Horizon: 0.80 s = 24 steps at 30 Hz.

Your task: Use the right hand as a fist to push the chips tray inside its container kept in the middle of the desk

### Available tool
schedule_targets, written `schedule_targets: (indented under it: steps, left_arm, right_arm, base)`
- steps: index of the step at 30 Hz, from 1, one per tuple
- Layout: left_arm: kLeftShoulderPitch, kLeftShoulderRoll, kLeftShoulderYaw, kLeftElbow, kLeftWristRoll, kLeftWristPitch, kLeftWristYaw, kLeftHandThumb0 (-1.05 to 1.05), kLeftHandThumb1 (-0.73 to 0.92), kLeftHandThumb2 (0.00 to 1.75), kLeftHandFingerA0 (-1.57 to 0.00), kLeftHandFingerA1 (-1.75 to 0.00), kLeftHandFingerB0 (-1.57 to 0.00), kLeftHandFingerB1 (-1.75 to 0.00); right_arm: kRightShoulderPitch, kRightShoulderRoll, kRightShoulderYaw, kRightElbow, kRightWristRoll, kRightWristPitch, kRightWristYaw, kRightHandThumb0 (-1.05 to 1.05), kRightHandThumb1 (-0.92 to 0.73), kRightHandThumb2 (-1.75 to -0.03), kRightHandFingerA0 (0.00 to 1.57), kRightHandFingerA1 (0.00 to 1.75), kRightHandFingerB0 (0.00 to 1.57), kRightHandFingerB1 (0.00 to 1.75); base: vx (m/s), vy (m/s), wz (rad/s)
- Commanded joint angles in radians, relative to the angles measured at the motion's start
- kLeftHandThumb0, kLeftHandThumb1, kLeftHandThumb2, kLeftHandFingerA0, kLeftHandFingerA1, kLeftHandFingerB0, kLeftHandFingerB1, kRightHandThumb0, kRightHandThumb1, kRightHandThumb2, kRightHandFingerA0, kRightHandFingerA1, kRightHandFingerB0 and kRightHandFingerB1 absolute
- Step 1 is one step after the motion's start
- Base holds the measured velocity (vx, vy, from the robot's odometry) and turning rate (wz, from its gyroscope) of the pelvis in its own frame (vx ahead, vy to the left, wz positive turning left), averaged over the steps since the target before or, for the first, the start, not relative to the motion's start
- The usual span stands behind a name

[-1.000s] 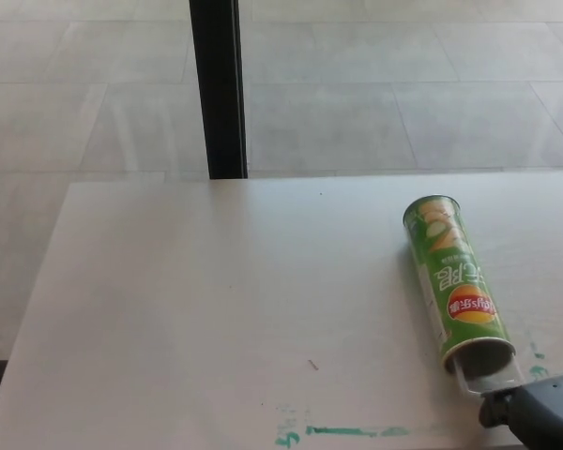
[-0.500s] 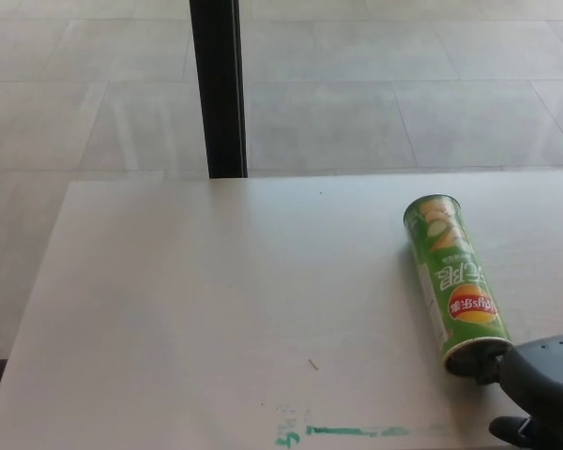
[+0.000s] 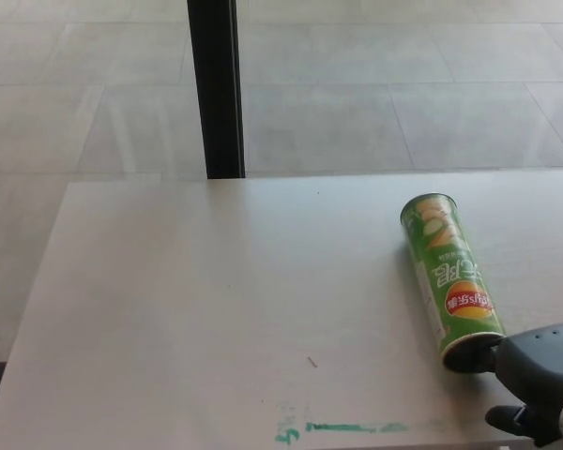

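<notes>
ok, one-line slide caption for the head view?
Right hand pressed against the open near end of the green chips can lying on the white desk.

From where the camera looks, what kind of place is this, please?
Probably an indoor room or lab, not a kitchen: a plain white desk with green marker stains, a tiled floor and a black pillar. A green chips can lies by the robot's right hand.

The chips container (image 3: 448, 280) is green with a red-and-yellow logo; the tabletop (image 3: 216, 300) is pale white with teal smears (image 3: 342, 429); the right hand (image 3: 544, 389) is black.
</notes>
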Motion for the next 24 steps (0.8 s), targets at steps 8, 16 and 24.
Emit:
schedule_targets:
  steps: [8,16,24]
  left_arm:
    - [-0.009,0.009,0.013,0.003,-0.018,0.002,0.012,-0.70,0.92,0.67,-0.52,-0.59,-0.42,-0.47]
    - [0.002,0.011,-0.001,-0.005,-0.001,-0.013,0.006,-0.73,0.92,0.71,-0.52,-0.59,-0.42,-0.48]
    - [-0.015,0.009,0.038,-0.004,-0.042,0.007,0.008,-0.70,0.92,0.68,-0.51,-0.62,-0.40,-0.50]
  right_arm:
    - [0.138,-0.102,-0.072,-0.339,0.319,-0.029,0.322,-0.55,-0.75,-0.63,0.76,1.03,0.41,0.44]
    - [0.213,-0.191,-0.136,-0.548,0.533,0.069,0.596,-0.52,-0.74,-0.62,0.78,0.88,0.50,0.45]
    - [0.230,-0.259,-0.348,-0.723,0.743,0.219,0.762,-0.48,-0.59,-0.98,0.82,0.85,0.44,0.60]
  base:
    - [0.00,0.000,0.00]
    - [0.00,0.000,0.00]
    - [0.00,0.000,0.00]
